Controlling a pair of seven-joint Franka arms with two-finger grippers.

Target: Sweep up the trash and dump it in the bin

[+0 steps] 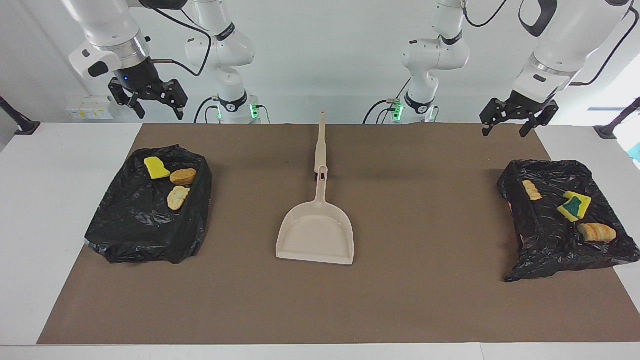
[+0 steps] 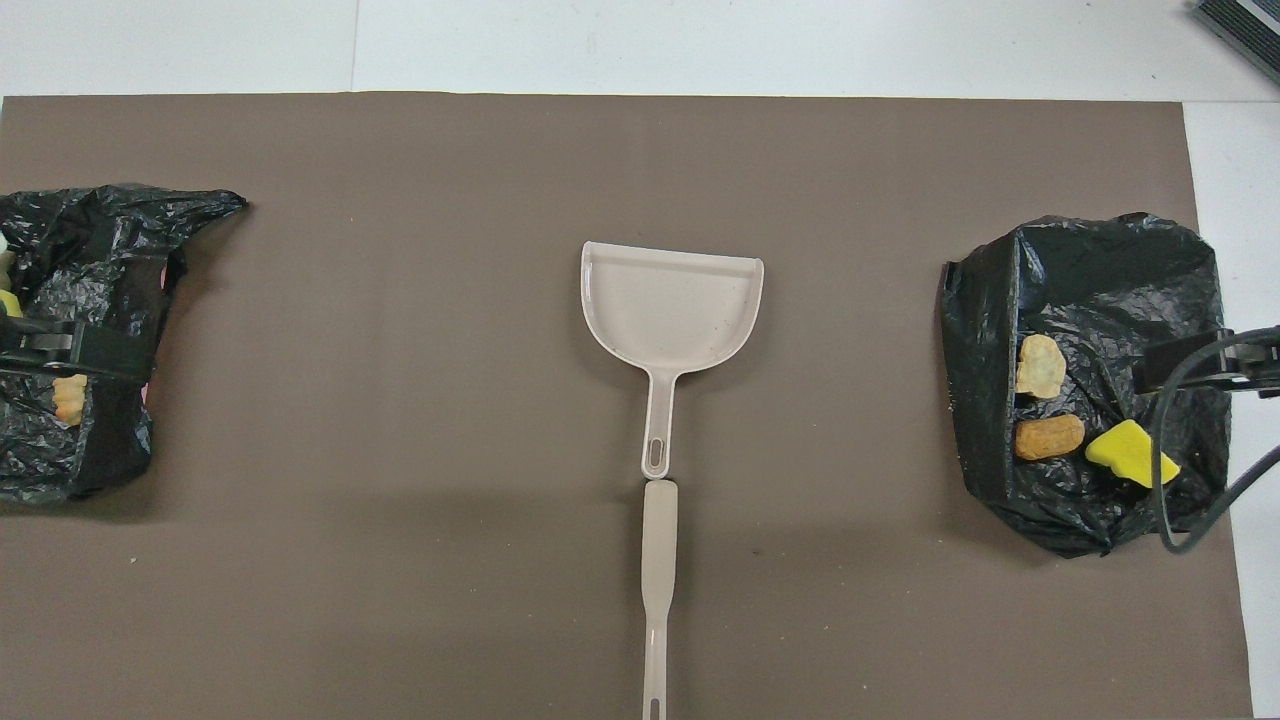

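A robotics lab: two white arms (image 1: 220,45) bolted behind a brown-matted table (image 1: 400,300).
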